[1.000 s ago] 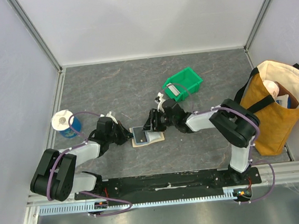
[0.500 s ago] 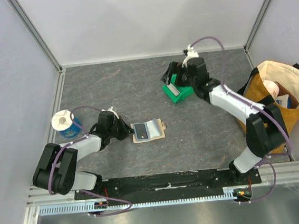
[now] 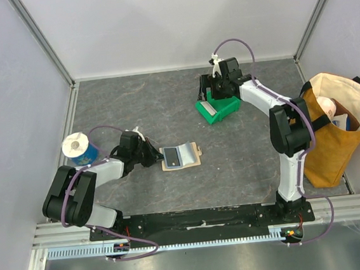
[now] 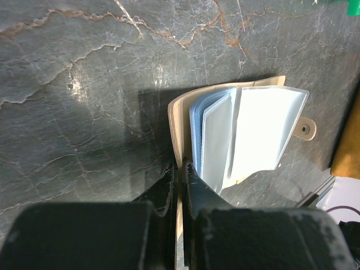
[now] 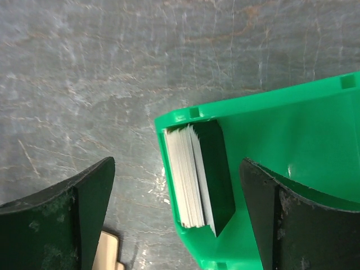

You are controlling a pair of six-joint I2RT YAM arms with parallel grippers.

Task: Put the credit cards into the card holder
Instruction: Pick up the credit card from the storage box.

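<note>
Top view: small tan leather-like folding card holder (image 3: 181, 156) lies open on the grey marbled table (image 3: 133, 107), in front of the left arm and near the middle of the near half.

Left gripper (image 3: 156, 156) reaches in low from the left, at the holder's left edge. Left wrist view: left gripper (image 4: 180, 171) has both fingers pressed together, pinching the tan cover's near edge between them. The rest of the card holder (image 4: 180, 112) fans out just beyond the fingertips. Clear plastic sleeves (image 4: 261, 129) are spread to the right, and the stacked sleeves nearest the fingers look light blue. The round snap tab (image 4: 304, 129) is on the far side, away from the grip.

Right gripper (image 3: 213, 96) is well apart from the card holder, at the far side of the table over the green plastic bin (image 3: 235, 107).

Right wrist view: right gripper (image 5: 177, 169) has its fingers (image 5: 84, 194) spread wide and holds nothing. A stack of whitish and dark credit cards (image 5: 188, 174) stands on edge against the bin's end wall (image 5: 174, 119). The stack lies between the two fingers and touches neither. One finger is outside the bin over the table, the other over the bin's floor (image 5: 281, 140).

Other items: blue cylinder with a white top (image 3: 78, 148) to the left of the left arm; mustard canvas tote bag (image 3: 332, 130) at the right edge.
</note>
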